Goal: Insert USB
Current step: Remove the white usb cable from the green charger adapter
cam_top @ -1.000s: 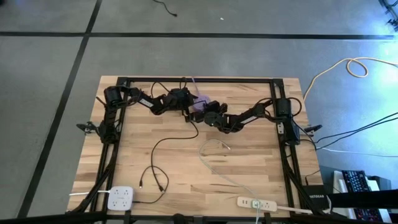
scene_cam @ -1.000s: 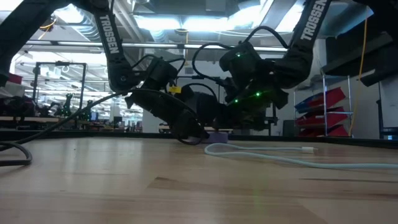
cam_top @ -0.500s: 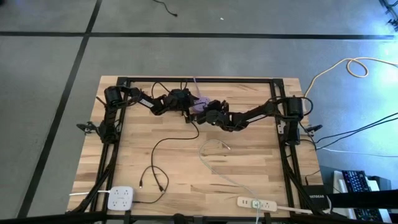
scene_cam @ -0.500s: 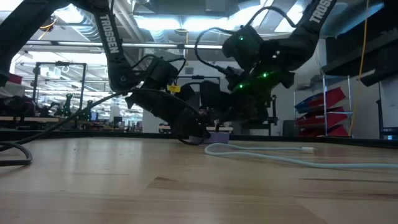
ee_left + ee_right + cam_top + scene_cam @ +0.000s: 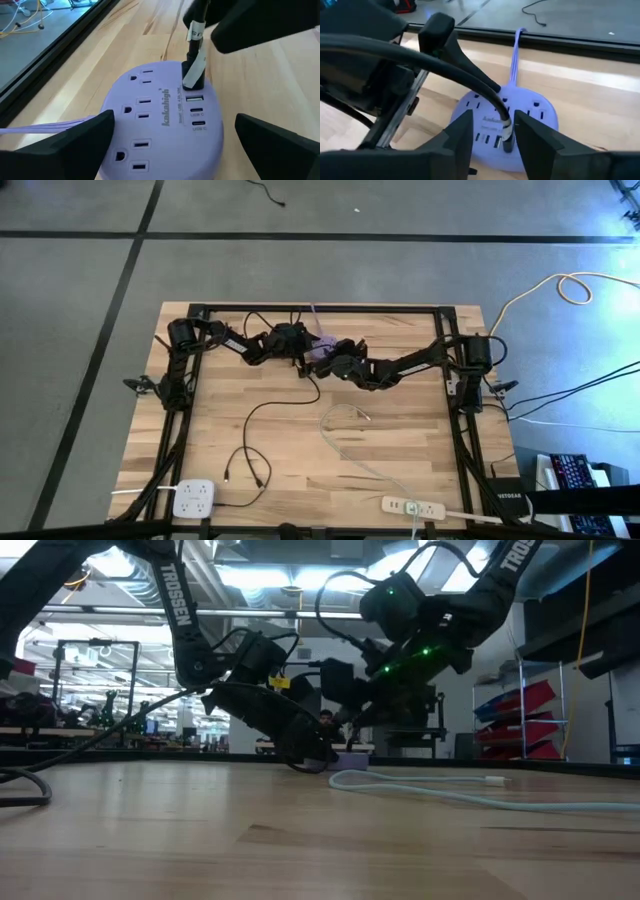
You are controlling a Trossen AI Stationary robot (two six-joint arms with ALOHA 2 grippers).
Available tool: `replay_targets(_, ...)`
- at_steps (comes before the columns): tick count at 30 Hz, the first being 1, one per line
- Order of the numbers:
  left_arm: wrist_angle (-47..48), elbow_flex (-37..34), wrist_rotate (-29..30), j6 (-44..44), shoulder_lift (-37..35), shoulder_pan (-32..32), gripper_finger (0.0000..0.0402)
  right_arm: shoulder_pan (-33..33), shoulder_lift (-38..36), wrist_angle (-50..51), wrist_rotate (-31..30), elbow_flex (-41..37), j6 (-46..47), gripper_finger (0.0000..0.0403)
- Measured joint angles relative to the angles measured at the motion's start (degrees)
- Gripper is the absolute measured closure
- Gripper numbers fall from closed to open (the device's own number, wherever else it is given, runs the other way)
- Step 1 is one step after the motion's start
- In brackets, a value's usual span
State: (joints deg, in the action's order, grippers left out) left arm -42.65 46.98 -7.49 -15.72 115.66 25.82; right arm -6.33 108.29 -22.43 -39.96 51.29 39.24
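Note:
A round purple power hub (image 5: 150, 125) lies flat on the table at the far middle (image 5: 320, 345). A black USB plug (image 5: 194, 75) stands upright in the hub's top USB port, and its black cable (image 5: 255, 415) trails toward the near edge. My left gripper (image 5: 172, 130) is open, one finger on each side of the hub. My right gripper (image 5: 492, 137) hovers above the hub, open, with the cable just above the plug (image 5: 507, 135) passing between its fingers. My left gripper has its fingers level beside the hub's round wall (image 5: 112, 150). A strip of bare wood shows between the hub and one finger. Whether the other finger touches, I cannot tell. My right gripper's fingers slant down on either side of the cable; whether one finger brushes it, I cannot tell.
A white cable (image 5: 350, 440) curls across the middle of the table toward a white power strip (image 5: 413, 506) at the near edge. A white square outlet block (image 5: 194, 499) sits at the near left. Black frame rails (image 5: 170, 430) run along both sides.
My right gripper has risen from just over the hub to a place higher above it, and drawn slightly toward the far edge. The plug and the hub have stayed where they were.

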Motion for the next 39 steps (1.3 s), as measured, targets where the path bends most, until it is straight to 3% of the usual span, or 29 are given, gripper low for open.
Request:
replay_targets(3, 0.01, 0.00, 0.46, -0.17, 0.00, 0.08, 0.0002, 0.01, -0.73, 0.07, 1.75, 0.00, -0.57, 0.0314)
replay_targets(8, -2.64, -0.96, 0.61, 0.49, 0.00, 0.96, 0.0002, 2.74, -3.16, 2.60, -3.57, 0.04, -2.74, 0.0310)
replay_targets(18, -20.89, -7.28, -1.13, 8.04, 0.07, 3.10, 0.0002, 13.70, -8.11, 17.65, -14.54, 0.11, -1.33, 0.0229)
replay_targets(24, -37.53, -13.30, -2.38, 11.03, -0.04, 4.13, 0.0002, 20.81, -8.11, 31.86, -13.95, 0.04, 6.70, 0.0192)
replay_targets(29, -33.05, -15.30, -0.11, 12.91, -0.04, 7.08, 0.0002, 23.44, -8.11, 40.25, -12.86, 0.04, 8.66, 0.0182)
replay_targets(34, -27.63, -16.05, 3.02, 15.99, -1.18, 10.48, 0.0002, 23.46, -8.25, 42.71, -6.04, 0.04, 10.22, 0.0182)
replay_targets(39, -27.44, -18.18, 11.35, 15.07, -5.91, 11.45, 0.0002, 22.79, -10.29, 45.00, -4.40, 0.39, 9.82, 0.0182)
